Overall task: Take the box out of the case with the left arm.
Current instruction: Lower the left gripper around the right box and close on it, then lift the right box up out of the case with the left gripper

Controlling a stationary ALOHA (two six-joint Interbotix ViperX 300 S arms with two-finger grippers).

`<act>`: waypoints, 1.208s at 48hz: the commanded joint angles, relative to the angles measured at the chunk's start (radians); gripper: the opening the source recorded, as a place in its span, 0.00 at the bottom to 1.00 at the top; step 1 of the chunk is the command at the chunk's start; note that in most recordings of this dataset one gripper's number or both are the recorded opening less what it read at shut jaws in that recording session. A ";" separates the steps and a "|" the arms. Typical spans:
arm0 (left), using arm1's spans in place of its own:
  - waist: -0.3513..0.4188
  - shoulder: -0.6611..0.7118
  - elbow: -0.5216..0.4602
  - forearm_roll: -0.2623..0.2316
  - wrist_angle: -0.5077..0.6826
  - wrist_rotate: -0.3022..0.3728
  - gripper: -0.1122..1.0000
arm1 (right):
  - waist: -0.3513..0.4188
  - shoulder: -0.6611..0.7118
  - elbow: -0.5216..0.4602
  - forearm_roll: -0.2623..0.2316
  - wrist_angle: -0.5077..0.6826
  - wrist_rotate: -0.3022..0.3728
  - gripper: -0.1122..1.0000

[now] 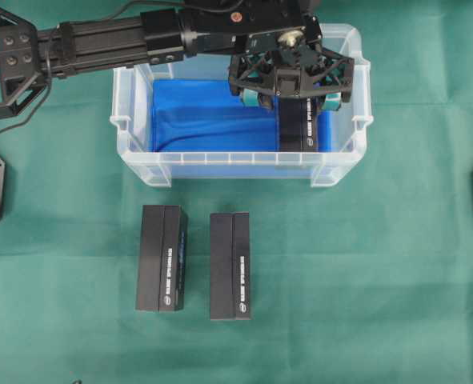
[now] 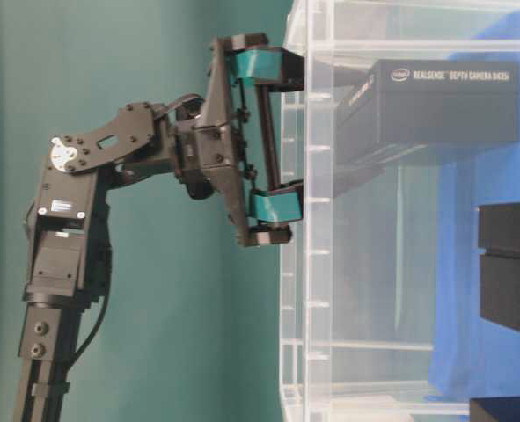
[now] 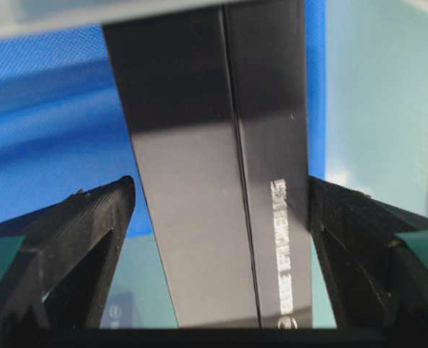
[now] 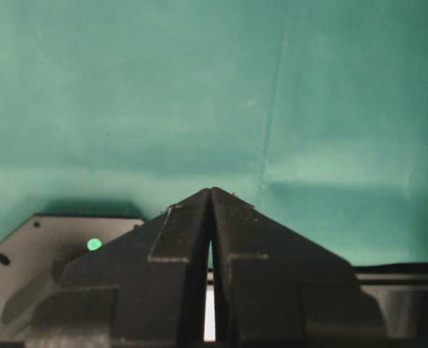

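- The clear ribbed-rim plastic case (image 1: pixel 140 156) sits on smooth green cloth (image 1: pixel 364 264), its floor lined in bright blue.
- One matte black box (image 1: pixel 298 124), oblong with a seam and white lettering, stands inside against the right end.
- The left gripper (image 1: pixel 290 86), a black lattice frame with teal pads (image 2: pixel 264 63), hangs spread wide, its fingers either side of that box, apparently not pressing it.
- Two matching boxes (image 1: pixel 162 258) lie outside, side by side.
- The right gripper (image 4: pixel 211 199) shows its wedge fingers pressed together, holding nothing.
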 commanded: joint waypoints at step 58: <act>0.012 -0.061 -0.054 0.000 -0.017 -0.014 0.53 | 0.000 -0.003 -0.011 0.000 -0.002 -0.002 0.10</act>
